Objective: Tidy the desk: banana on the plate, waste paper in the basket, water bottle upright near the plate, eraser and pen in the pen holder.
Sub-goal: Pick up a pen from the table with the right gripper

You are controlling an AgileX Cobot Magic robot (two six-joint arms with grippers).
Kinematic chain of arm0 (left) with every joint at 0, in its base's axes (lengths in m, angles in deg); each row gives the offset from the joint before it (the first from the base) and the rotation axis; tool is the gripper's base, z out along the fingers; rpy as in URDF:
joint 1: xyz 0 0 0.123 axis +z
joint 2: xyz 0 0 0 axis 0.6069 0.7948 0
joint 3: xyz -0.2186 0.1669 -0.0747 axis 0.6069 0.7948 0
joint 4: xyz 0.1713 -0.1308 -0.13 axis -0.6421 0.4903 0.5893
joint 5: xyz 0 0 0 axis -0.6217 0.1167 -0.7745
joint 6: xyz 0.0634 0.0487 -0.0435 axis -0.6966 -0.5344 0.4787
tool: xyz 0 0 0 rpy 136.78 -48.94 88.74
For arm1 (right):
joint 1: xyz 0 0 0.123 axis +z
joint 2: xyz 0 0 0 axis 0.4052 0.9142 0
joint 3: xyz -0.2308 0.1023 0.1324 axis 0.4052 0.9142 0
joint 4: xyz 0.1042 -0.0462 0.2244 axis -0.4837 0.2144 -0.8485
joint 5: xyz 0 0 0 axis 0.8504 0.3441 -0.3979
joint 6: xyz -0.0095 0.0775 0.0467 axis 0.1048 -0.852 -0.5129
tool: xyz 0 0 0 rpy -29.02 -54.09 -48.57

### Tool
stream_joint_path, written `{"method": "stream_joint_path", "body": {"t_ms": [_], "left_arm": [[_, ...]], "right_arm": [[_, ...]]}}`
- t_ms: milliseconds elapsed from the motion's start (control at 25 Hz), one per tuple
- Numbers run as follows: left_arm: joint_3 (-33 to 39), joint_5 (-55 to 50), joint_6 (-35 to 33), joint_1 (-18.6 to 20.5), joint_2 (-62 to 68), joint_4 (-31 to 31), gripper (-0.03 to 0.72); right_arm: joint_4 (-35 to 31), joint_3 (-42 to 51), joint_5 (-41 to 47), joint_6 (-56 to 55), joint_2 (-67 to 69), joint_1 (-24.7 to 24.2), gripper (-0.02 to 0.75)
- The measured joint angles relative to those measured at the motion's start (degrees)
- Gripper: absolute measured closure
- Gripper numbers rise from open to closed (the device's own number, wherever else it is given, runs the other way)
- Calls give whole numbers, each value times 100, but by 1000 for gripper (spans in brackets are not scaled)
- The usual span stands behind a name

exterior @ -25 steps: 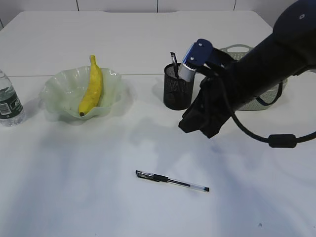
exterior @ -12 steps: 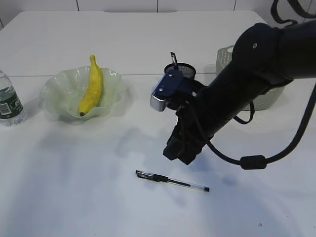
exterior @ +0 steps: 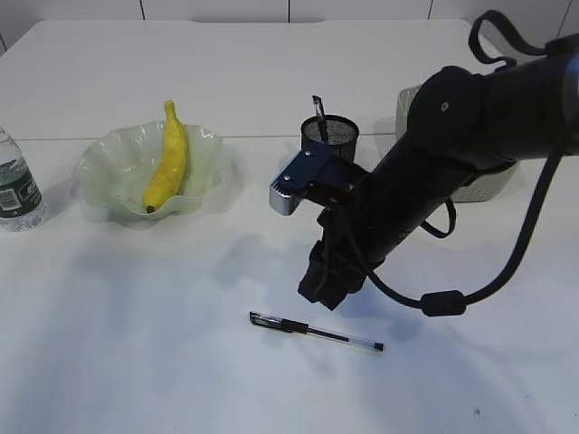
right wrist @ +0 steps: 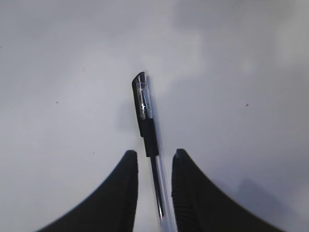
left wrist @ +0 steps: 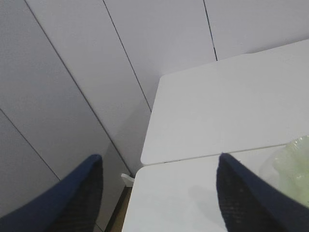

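White tabletop [exterior: 136, 362] all around me, pale wall panels behind on my left side. My right claw [right wrist: 154, 193] hangs low over the pen [exterior: 316, 332], jaws parted only narrowly, one finger on either side of the clear barrel. From my wrist the pen [right wrist: 147, 130] runs straight up between the fingers [right wrist: 120, 193], black grip section right at the tips, cap end pointing away. I can't tell if the pads touch it; the pen lies flat on the table, nothing gripped. My left claw [left wrist: 159, 193] sits off at the table's edge, spread wide, nothing between its fingers. Banana [exterior: 169, 167] lies in the green plate [exterior: 99, 176]. Water bottle [exterior: 16, 185] stands upright just beside the plate, at the far left. Mesh pen holder [exterior: 330, 134] stands behind my arm, something dark sticking out of it; the basket [exterior: 479, 185] is mostly hidden by my arm.
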Motion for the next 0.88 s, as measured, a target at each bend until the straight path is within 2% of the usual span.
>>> {"method": "stream_joint_path", "body": {"t_ms": [360, 680, 880], "left_arm": [[0, 0, 0, 0, 0, 0, 168], [0, 0, 0, 0, 0, 0, 168], [0, -14, 0, 0, 0, 0, 168]], "right_arm": [[174, 0, -49, -23, 267, 423, 554], [255, -51, -219, -100, 524, 491, 554], [491, -392, -219, -268, 726, 500, 554]]}}
